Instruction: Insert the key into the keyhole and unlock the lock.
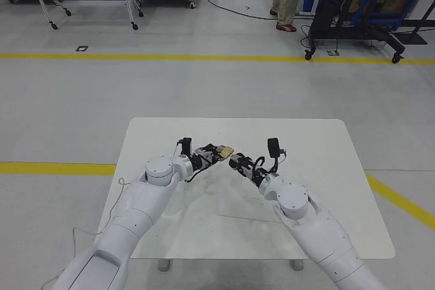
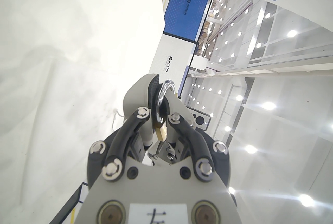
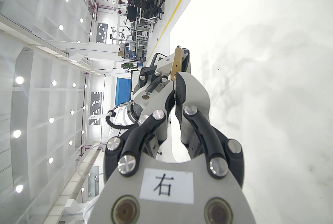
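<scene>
Centre frame, over the white table (image 1: 312, 145), the left gripper (image 2: 163, 95) pinches the lock (image 3: 176, 62) (brass body, steel shackle); the right gripper (image 3: 174, 84), fingers pressed together, sits at its end.

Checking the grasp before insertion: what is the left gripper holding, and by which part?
The left gripper holds the padlock, its fingers clamped on the silver shackle; the brass body sticks out at the fingertips.
</scene>
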